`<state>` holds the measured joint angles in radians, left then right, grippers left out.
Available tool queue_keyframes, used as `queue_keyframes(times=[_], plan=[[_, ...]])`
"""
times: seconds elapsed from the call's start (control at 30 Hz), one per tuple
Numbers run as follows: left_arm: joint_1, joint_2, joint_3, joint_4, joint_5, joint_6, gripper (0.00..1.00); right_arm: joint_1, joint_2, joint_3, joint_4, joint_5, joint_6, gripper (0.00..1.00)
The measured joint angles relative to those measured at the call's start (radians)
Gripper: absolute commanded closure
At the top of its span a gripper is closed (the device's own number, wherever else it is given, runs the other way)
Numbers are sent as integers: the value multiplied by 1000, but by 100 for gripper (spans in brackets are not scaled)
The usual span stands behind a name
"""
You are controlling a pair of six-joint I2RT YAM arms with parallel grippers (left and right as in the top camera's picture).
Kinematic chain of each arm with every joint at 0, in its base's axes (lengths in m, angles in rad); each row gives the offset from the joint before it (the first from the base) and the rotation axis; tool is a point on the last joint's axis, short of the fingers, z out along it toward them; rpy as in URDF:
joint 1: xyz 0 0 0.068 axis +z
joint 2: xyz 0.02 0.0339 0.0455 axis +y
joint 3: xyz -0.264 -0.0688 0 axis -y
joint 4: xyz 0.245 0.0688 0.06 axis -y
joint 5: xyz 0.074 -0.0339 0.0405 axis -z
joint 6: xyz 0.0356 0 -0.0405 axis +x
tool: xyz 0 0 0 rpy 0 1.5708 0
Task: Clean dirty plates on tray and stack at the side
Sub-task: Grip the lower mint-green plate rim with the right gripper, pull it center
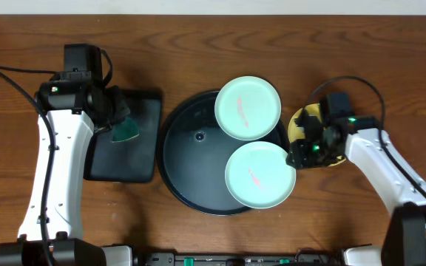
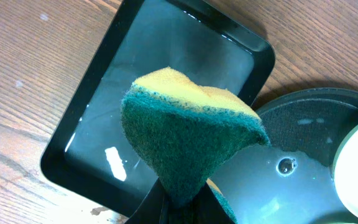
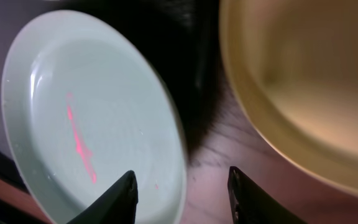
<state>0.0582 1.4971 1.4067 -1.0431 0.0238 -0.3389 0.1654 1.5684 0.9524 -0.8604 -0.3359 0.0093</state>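
The large round black tray [image 1: 191, 159] holds two pale mint-green plates, each with a red smear: one [image 1: 248, 108] at its far right rim, one [image 1: 260, 175] at its near right rim. The pale yellow plate [image 1: 303, 122] lies on the table right of the tray, mostly under my right arm. My right gripper [image 1: 296, 157] is open, its fingers either side of the near mint plate's right rim [image 3: 98, 118], with the yellow plate [image 3: 303, 81] beside it. My left gripper [image 1: 117, 118] is shut on a green-and-yellow sponge [image 2: 185, 134] above the rectangular tray.
A smaller rectangular black tray [image 1: 128, 159], wet inside, lies left of the round tray and also shows in the left wrist view [image 2: 104, 93]. The round tray's floor [image 2: 291, 180] is wet. Bare wooden table lies all round.
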Motion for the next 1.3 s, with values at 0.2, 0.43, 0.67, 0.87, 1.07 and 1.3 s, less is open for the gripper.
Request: queue_keyframes(times=[0.2,0.43,0.67,0.87,1.07,1.3], plan=[[0,0,0,0,0,0,92,29,95,0,52,-2,-26,73],[0,0,0,0,0,0,92,29,126,1,51,-10,-43,99],[0,0,0,0,0,0,93,76,80,43,-14,6,-35,99],[0,0,0,0,0,0,92,208,12,150,111,19,97,99],[0,0,0,0,0,0,92,361,49,159,239,77,320,99],[0,0,0,0,0,0,93,470,199,159,320,122,488,97]])
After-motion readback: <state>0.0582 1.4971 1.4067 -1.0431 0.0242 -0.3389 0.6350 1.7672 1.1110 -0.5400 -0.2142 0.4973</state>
